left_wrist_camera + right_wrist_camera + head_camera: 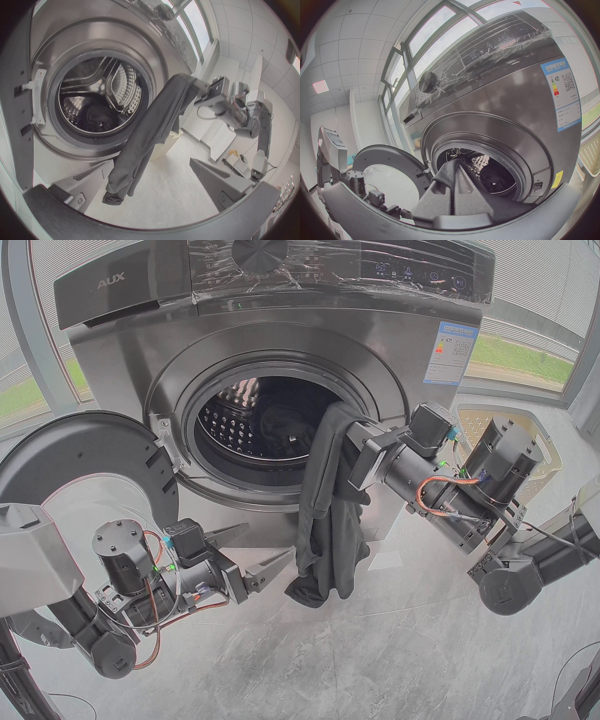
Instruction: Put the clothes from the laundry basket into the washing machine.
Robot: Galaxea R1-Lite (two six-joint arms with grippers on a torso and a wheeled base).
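Step in hand: feeding garment into drum.
Lower left of head view: left jaws spread, empty, by open door.
Centre: washing machine, drum mouth; 1 dark item already inside.
Centre-right: dark garment limp, long. Top pinched in clenched right jaws at drum rim, tail hanging low outside.
Next, likely: push deeper, release. Tail may need tucking.

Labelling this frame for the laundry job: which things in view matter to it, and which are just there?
Job:
black garment, shut in the right gripper at the drum mouth
washing machine, door open
dark clothes in the drum
laundry basket
left gripper, open, empty

Just there:
sticker on the machine
window
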